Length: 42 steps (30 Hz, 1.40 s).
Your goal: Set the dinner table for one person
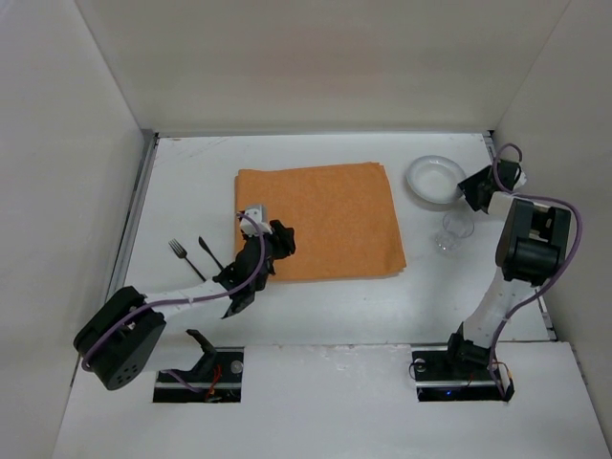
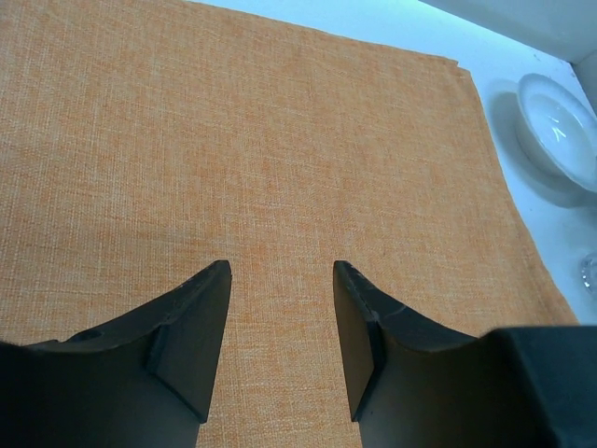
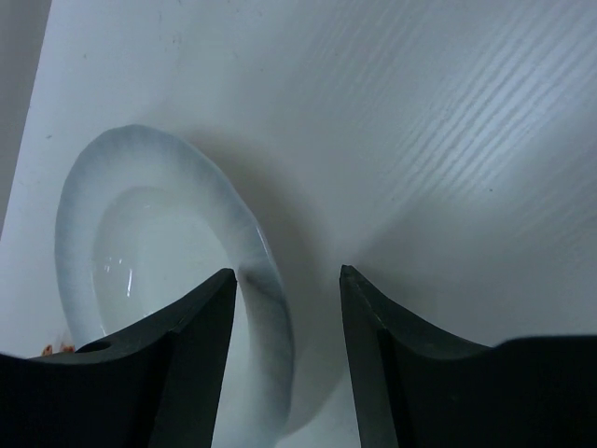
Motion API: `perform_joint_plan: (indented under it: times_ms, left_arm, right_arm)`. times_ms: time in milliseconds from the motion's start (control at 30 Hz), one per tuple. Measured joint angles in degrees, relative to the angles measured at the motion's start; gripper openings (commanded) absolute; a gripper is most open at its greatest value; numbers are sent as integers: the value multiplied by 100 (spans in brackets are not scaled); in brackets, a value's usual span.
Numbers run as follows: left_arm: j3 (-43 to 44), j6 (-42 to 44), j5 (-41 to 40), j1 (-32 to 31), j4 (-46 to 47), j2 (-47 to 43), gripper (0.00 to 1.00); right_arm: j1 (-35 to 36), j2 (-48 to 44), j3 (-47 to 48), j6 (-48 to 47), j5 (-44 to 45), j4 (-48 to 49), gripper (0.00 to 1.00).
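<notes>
Your dinner table (image 1: 316,311) fills the middle of the frame, with the orange mat (image 1: 320,222) spread at its centre and bare. The plate (image 1: 435,179) and glass (image 1: 456,232) sit at upper right, the fork (image 1: 186,258) and knife (image 1: 210,253) at left, all off the mat. Your left gripper (image 2: 282,280) hovers open and empty over the mat. Your right gripper (image 3: 287,285), also open, hangs at the plate's rim. Every piece is yet to be placed.

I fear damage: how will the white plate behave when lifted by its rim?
The plate looks glossy, so it may slip in a pinch. Its raised rim looks stiff. Seemingly ceramic, it could break if dropped.
</notes>
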Motion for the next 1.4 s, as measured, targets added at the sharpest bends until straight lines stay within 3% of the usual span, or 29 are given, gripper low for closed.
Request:
perform_joint_plan:
  times_ms: [233, 367, 467, 633, 1000, 1167, 1400]
  left_arm:
    - [-28, -81, 103, 70, 103, 57, 45]
    - [-31, -96, 114, 79, 105, 85, 45]
    - [-31, -105, 127, 131, 118, 87, 45]
    - [-31, -125, 136, 181, 162, 120, 45]
    - [-149, -155, 138, 181, 251, 151, 45]
    - [-367, -197, 35, 214, 385, -109, 45]
    - [-581, -236, -304, 378, 442, -516, 45]
  right_arm:
    - [0, 315, 205, 170, -424, 42, 47]
    - [0, 573, 424, 343, -728, 98, 24]
    - [7, 570, 420, 656, -979, 448, 16]
    - [-44, 407, 79, 1106, -1108, 1016, 9]
    - [-181, -857, -494, 1462, -1200, 1449, 9]
    - [444, -1899, -839, 1543, -1246, 2031, 9]
    - [2682, -2439, -1631, 1541, -1316, 2507, 9]
